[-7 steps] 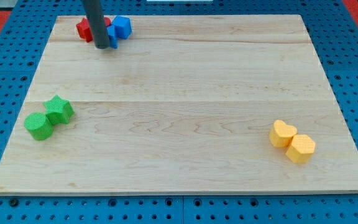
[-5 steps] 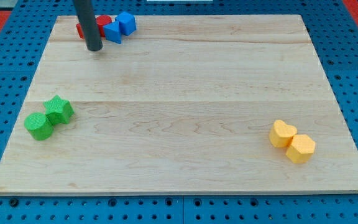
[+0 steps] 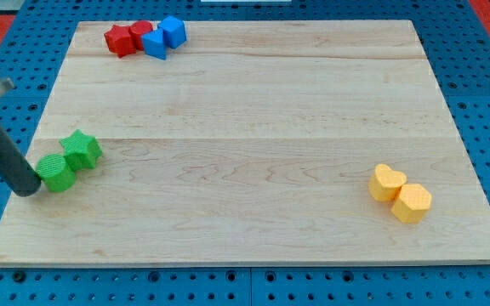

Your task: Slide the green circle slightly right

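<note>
Your tip (image 3: 31,189) sits on the surface just left of the green circle (image 3: 57,172), about touching it; with no fingers, it holds nothing, so push rightward.

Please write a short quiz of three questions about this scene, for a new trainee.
1. True or false: my tip is at the view's left of the green circle.
2. Which block touches the green circle? A) green star B) yellow heart C) blue cube
3. Fill in: the two yellow blocks lie at the view's lower ____.

Key: 1 true; 2 A; 3 right.
</note>
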Available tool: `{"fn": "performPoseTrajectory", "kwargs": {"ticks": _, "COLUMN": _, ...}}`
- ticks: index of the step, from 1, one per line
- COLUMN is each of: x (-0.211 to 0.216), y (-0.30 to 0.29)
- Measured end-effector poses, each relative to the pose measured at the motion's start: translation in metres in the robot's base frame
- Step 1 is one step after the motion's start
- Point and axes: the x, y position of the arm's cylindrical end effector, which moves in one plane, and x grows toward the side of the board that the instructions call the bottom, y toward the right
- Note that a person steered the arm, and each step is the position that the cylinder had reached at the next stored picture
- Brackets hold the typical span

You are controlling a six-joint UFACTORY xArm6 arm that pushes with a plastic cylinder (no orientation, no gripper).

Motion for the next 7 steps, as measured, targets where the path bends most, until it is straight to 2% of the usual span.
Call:
{"fn": "performPoseTrajectory", "kwargs": {"ticks": 3, "x": -0.01, "y": 0.022}}
{"fn": "performPoseTrajectory", "kwargs": {"ticks": 6, "x": -0.026, "y": 0.005}}
{"fn": "performPoseTrajectory", "kwargs": {"ticks": 7, "x": -0.038, "y": 0.026}}
